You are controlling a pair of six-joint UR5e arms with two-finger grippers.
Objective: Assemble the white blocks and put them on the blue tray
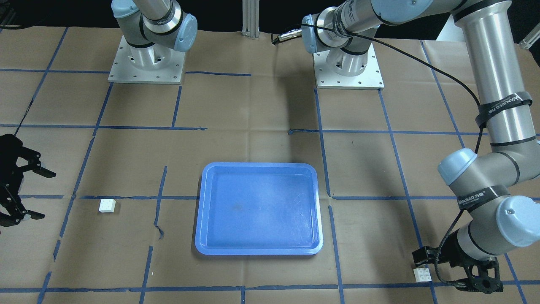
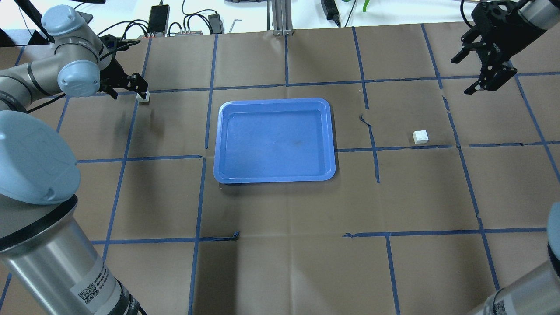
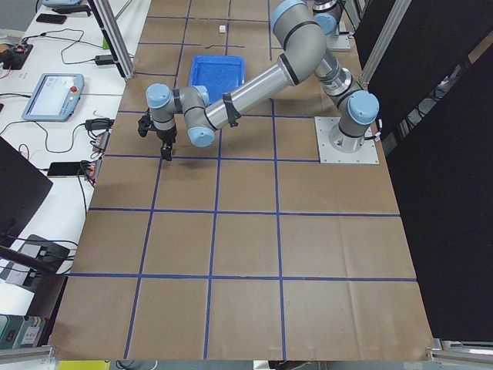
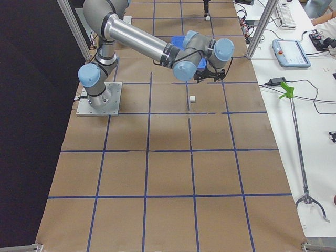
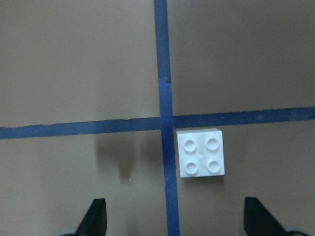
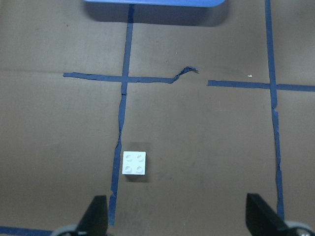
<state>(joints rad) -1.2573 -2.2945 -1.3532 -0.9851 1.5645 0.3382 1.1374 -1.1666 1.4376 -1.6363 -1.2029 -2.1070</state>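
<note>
One white block [image 5: 201, 153] lies on the brown paper by a crossing of blue tape lines. My left gripper [image 5: 175, 209] is open and hovers just above it, with the block off centre between the fingertips. It also shows in the overhead view [image 2: 144, 97] under the left gripper [image 2: 127, 89]. The second white block [image 2: 420, 137] lies alone on the tray's other side and shows in the right wrist view [image 6: 134, 163]. My right gripper [image 2: 464, 75] is open, empty and raised well away from it. The blue tray [image 2: 274, 139] sits empty mid-table.
Brown paper with a grid of blue tape covers the table. Both arm bases [image 1: 146, 63] stand at the robot's edge. A torn tape strip [image 6: 182, 73] lies between the right block and the tray. Cables and devices [image 2: 158, 17] lie beyond the table's far edge.
</note>
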